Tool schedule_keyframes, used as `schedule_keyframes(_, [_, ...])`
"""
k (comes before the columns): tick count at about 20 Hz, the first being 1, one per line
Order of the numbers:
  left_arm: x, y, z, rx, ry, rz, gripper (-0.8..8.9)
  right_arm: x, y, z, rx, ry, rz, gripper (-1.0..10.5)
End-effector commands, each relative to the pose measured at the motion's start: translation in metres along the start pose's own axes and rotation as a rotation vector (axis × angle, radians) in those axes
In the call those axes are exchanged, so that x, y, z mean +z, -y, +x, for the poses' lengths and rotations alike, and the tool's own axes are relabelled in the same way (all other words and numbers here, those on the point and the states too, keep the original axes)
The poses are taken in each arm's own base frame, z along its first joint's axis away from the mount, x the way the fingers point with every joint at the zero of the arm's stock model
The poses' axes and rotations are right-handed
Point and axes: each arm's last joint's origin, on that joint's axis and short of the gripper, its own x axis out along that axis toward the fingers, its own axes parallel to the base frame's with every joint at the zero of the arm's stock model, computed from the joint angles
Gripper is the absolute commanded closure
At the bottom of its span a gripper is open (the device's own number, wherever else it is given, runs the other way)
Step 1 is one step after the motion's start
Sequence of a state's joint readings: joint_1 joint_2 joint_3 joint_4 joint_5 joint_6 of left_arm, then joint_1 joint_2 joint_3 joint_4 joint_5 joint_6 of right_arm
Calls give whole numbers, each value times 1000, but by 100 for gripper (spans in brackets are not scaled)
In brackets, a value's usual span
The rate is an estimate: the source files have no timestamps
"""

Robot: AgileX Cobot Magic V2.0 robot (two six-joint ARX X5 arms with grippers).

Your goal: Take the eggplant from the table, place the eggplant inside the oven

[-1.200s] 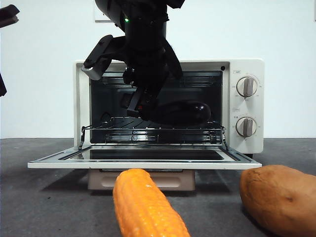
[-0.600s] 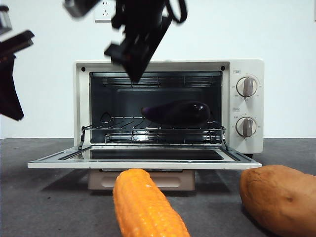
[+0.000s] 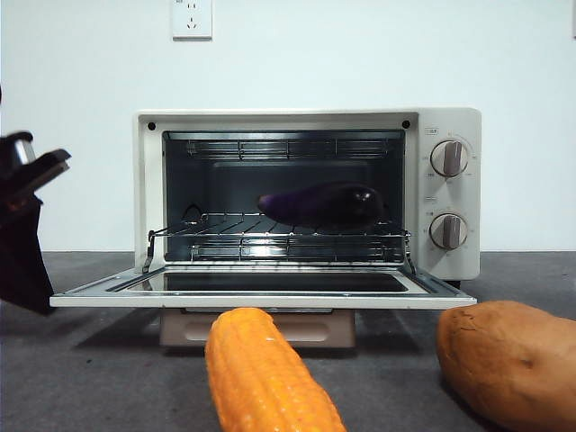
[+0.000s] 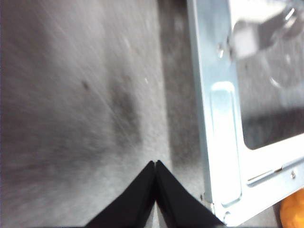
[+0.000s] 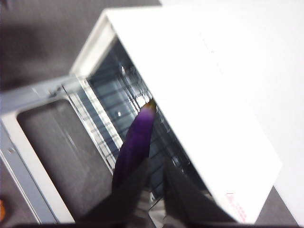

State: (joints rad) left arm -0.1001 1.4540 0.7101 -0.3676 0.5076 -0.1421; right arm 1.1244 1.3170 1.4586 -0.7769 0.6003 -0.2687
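White wall behind, the eggplant (image 3: 322, 204) lies on the oven (image 3: 306, 193) rack, placement apparently done. Left gripper (image 4: 156, 167) jaws are closed on nothing; right gripper (image 5: 155, 168) jaws are slightly parted, empty.

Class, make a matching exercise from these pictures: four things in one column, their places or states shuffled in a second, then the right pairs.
1. eggplant
2. corn cob
3. sweet potato
4. oven door

A. folded down open
B. on the table, front right
C. on the wire rack inside the oven
D. on the table, in front of the door

Pairs: 1-C, 2-D, 3-B, 4-A
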Motion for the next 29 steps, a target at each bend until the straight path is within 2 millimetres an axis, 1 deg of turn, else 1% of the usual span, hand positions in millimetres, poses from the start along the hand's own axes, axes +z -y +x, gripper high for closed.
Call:
schedule_keyframes(1, [2,-4,9,-24,-25,16,808,2,8,-20,7,65,52,943])
schedule_keyframes(3, [2,-7,13,-41,-35,9,808,0,15,-31,1,92,70,943])
schedule_keyframes(7, [2,-11,23,-129,-52,31,808,-5,28,-50,-12,141,115,943])
schedule_keyframes(13, [-1,-21,36,-242,-100,-2,808,-13,40,-70,-21,184,163,943])
schedule_keyframes(19, [-3,-26,43,-337,-125,-16,808,-20,47,-81,-27,192,185,943])
schedule_keyframes(25, [-1,-23,42,-460,-106,1,808,-25,48,-84,-19,171,207,943])
schedule_keyframes(29, [3,-23,40,-488,-90,9,808,-30,47,-85,-9,136,216,943])
